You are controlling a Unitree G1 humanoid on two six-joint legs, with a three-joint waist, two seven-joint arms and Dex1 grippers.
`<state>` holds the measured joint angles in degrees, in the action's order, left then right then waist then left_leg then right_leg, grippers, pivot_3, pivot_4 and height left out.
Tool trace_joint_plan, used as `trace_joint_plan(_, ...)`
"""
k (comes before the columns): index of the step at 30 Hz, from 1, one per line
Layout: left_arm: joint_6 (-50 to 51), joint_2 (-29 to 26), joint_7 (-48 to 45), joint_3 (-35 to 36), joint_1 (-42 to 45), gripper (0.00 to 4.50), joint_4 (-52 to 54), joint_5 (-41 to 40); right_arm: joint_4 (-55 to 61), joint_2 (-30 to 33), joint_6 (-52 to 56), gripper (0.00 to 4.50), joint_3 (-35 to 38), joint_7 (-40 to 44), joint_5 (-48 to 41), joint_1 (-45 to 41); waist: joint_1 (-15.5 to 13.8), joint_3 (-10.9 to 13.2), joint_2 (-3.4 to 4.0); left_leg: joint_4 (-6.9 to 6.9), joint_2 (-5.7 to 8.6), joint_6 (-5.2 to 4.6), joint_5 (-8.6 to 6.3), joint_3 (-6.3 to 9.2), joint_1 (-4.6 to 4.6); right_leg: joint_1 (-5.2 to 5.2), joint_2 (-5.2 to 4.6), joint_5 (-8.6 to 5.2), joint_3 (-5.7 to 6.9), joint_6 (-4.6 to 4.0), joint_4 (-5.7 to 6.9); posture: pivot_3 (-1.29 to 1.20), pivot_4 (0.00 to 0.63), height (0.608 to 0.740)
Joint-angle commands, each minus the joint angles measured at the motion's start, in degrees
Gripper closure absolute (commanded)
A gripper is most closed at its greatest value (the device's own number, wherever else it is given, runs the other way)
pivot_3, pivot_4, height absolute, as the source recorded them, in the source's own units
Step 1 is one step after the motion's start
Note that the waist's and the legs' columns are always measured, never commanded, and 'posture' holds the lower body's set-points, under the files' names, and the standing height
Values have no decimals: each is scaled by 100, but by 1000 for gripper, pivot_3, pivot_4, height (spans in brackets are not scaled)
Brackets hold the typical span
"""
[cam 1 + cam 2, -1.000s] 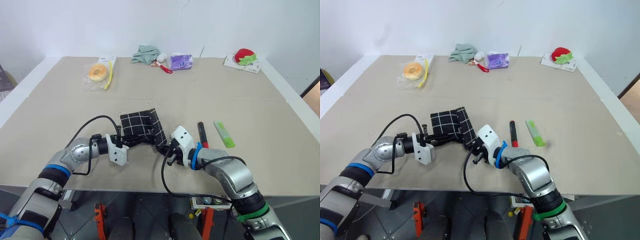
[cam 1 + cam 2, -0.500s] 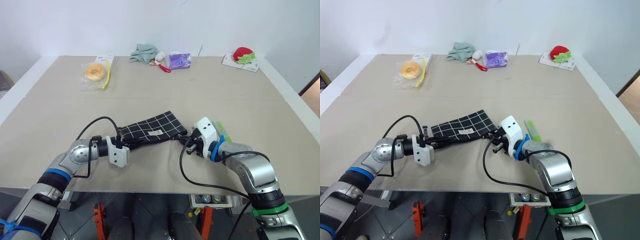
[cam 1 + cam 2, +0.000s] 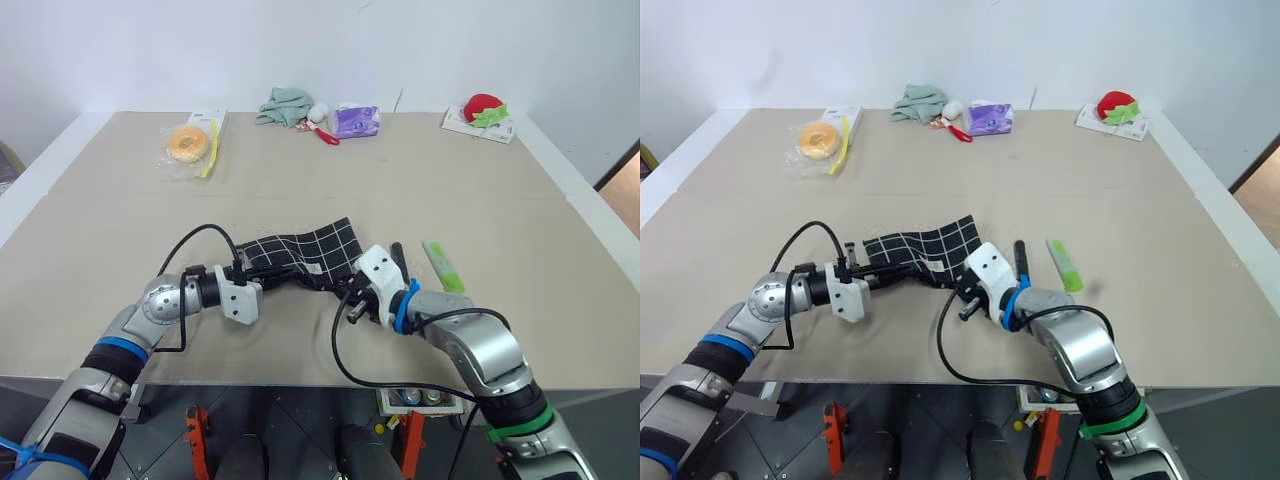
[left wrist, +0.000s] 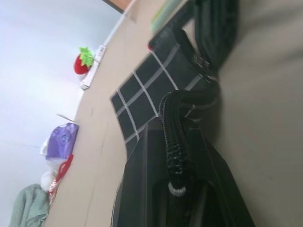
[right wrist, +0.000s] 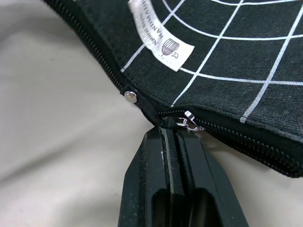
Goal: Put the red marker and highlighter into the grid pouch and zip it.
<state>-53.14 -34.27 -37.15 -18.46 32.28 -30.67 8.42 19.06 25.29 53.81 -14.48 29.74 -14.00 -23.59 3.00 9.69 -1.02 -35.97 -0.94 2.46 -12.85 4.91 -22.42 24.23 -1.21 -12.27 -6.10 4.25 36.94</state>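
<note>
Left eye view: both grippers, left gripper [image 3: 243, 283] and right gripper [image 3: 347, 296], pinch the grid pouch [image 3: 300, 257]; red marker [image 3: 397, 259] and highlighter [image 3: 444, 266] lie outside, unpacked.

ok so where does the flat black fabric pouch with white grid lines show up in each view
Left eye: flat black fabric pouch with white grid lines, centre, between both grippers.
Right eye: centre.
Left wrist: upper middle.
Right wrist: across the top.
Shared landmark: the pouch's small white label, also in the left eye view.

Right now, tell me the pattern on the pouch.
The grid pouch is black with thin white grid lines, clearest in the right wrist view.
</note>
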Motion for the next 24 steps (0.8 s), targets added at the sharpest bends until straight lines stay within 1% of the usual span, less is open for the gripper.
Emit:
trace_joint_plan(1,78,19,-49,144,-19,4500,249,-163,231,222,-43,4396,-137,305,-65,40,-8,0,0,0,1,0,0,0,-1,0,-1,0,0,0,0,0,150,739)
trace_joint_plan(4,127,22,-86,187,-19,4500,292,-201,381,380,-58,4396,-187,486,-148,144,-14,0,-1,0,5,0,0,0,-3,-1,-5,-2,-1,1,-1,0,150,739)
trace_joint_plan(8,151,17,-111,214,-28,4500,300,-209,424,487,-113,4396,-16,627,-234,178,-18,1,-2,0,5,-1,-1,0,-4,0,-4,-5,0,2,-1,0,150,739)
trace_joint_plan(11,164,24,-132,210,-53,4500,325,-212,616,394,-112,4396,226,805,-587,177,-19,2,-3,0,5,-2,-1,1,-4,0,-4,-5,0,1,-1,0,150,739)
trace_joint_plan(14,195,50,-143,212,-60,4500,351,-208,791,346,-145,4396,277,949,-813,173,-18,3,-3,0,5,-2,-1,1,-4,0,-4,-4,0,1,0,0,150,739)
trace_joint_plan(19,235,100,-158,217,-32,4500,360,-204,898,106,-128,4396,209,904,-1010,73,-15,3,-4,-1,4,-1,-1,1,-3,0,-3,-3,1,1,0,0,150,739)
trace_joint_plan(20,239,107,-164,217,-29,4500,368,-205,881,-61,-58,4396,271,812,-1095,3,-14,3,-4,-1,4,-2,-1,1,-3,0,-3,-3,0,1,0,0,150,739)
trace_joint_plan(21,246,111,-173,224,-28,4500,380,-218,766,-34,-22,4396,269,728,-983,-51,-11,3,-4,-1,4,-2,-1,1,-3,0,-3,-3,0,0,0,0,150,739)
trace_joint_plan(24,272,105,-199,262,-34,4500,405,-262,322,424,-187,4396,164,633,-450,-50,-21,3,-5,-2,5,-1,-1,0,-4,0,-4,-3,0,0,0,0,150,739)
